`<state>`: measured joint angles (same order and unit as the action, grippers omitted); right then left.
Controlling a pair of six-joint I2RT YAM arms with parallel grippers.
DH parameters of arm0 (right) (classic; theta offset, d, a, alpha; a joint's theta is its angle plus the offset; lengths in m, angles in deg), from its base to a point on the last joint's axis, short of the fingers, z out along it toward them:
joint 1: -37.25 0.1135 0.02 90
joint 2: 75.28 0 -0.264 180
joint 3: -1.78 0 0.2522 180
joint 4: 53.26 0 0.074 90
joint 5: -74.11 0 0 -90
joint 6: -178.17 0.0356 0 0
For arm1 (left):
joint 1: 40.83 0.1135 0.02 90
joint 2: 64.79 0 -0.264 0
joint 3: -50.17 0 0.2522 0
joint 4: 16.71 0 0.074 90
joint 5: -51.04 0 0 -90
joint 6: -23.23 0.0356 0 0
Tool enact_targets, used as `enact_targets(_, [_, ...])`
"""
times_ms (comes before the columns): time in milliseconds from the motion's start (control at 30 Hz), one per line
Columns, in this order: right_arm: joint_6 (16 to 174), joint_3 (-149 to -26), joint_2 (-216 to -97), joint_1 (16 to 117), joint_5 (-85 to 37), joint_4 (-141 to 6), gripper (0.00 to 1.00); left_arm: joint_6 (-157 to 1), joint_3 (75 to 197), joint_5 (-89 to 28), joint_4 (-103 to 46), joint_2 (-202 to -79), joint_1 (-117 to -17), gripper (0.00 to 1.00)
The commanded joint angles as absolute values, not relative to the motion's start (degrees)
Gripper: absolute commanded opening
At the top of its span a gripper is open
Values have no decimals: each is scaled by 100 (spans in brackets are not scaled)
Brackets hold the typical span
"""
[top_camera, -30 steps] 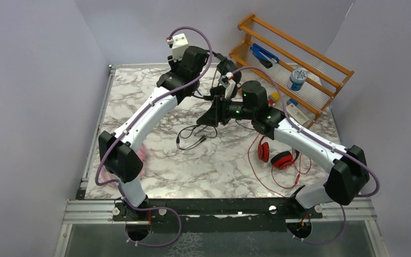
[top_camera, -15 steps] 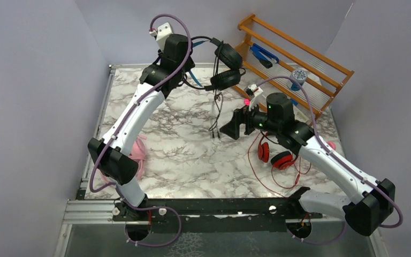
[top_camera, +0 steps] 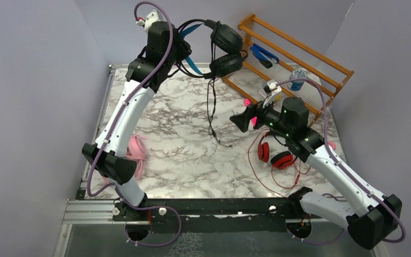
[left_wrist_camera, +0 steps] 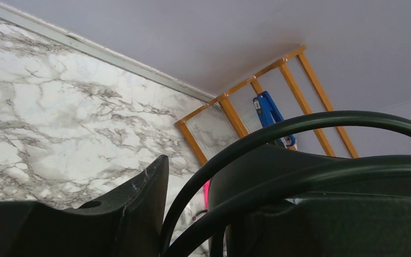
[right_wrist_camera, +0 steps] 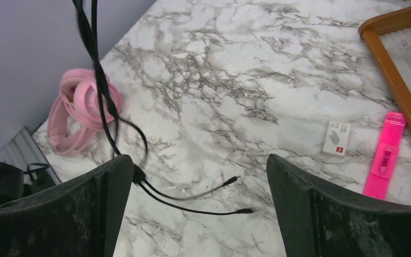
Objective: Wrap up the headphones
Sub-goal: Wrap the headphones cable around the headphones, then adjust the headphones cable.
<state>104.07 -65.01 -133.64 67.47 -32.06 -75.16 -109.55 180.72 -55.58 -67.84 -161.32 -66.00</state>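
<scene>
Three headsets are in sight. My left fingers (top_camera: 182, 47) are clenched on the slim band of the black headset (top_camera: 226, 51) and hold it high over the far edge of the bench (top_camera: 192, 166). Its two round, padded ear cups hang one above the other, with a flat blue strip of the band showing beside them. In my left wrist view the band's thin black hoops arc right across the frame. From the cups its thin black cable (top_camera: 211, 101) drops straight down in a loose doubled strand. In my right wrist view the strand curls at the bottom, and its two slender plug ends seem to rest on the marble-patterned, white-and-grey-veined surface.

My right fingers (top_camera: 242, 119) are spread wide and released, grasping nothing. They sit well up over the middle of the bench, just right of that hanging cable and not touching it.

The pink headset (top_camera: 136, 150) lies folded in a soft heap at the left edge of the bench. The red headset (top_camera: 278, 156), glossy with round cups, lies on the right side beneath my right arm, its thin red cable (top_camera: 257, 171) straying in wide loops.

A slatted orange wooden rack (top_camera: 299, 59) leans at the far right corner. Near its foot lie a flat pink plastic piece (right_wrist_camera: 385, 155) and a small white box (right_wrist_camera: 336, 138).
</scene>
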Motion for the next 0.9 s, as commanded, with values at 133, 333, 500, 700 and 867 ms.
enact_targets(133, [9654, -5172, -13719, 6701, -4805, -5261, 99, -11619, 18246, -4783, -6322, -15793, -6557, 0])
enact_targets(333, [10340, -4791, -14844, 6709, -4878, -3451, 97, -11686, 18465, -4643, -6312, -15756, -6553, 0])
enact_targets(500, [10536, -4698, -15356, 6696, -4084, -2573, 100, -11746, 18628, -4547, -6313, -15711, -6553, 0])
enact_targets(700, [10225, -4866, -15558, 6687, -4212, -2839, 98, -11732, 18787, -4676, -6316, -15759, -6553, 0])
enact_targets(867, [10428, -4077, -14759, 6444, -4075, -2960, 99, -11676, 18980, -4991, -6357, -15905, -6531, 0])
